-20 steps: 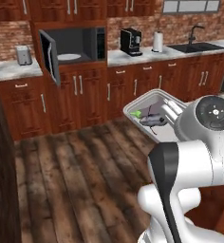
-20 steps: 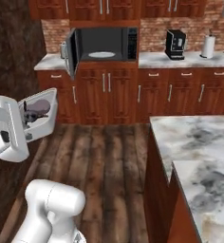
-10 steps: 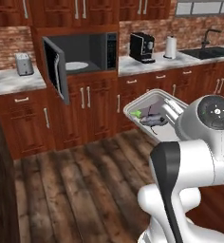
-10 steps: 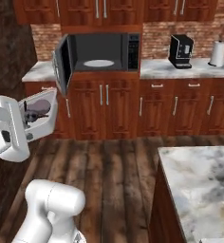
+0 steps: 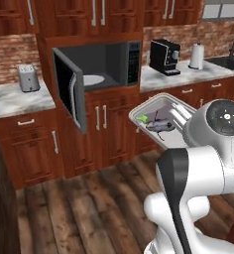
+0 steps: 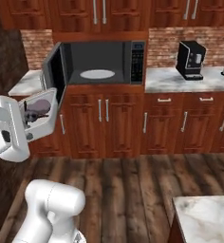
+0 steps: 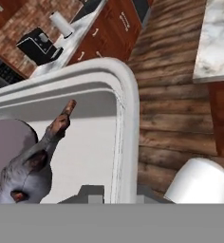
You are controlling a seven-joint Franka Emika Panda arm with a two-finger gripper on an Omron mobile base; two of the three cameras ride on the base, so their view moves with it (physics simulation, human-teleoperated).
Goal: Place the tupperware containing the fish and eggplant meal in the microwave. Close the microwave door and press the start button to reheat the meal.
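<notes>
The jaws grip the near rim of the tupperware [image 5: 164, 121], held about level in mid-air, its long axis pointing far-left toward the open microwave [image 5: 105, 64].

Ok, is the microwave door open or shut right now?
Open. The microwave door is swung out to the left, leaving the dark cavity and its white turntable plate exposed in both base views.

The microwave [image 5: 101, 67] sits in the cabinets at twelve o'clock, its door [image 5: 69, 94] swung out toward nine. A toaster [image 5: 28, 78] stands on the counter [image 5: 15, 99] at ten o'clock, a coffee machine [image 5: 164, 56] and paper roll [image 5: 197, 55] at two. The tupperware [image 5: 161, 121] hangs in front of the cabinets, well short of the microwave, with the meal [image 5: 158, 124] in it.
</notes>
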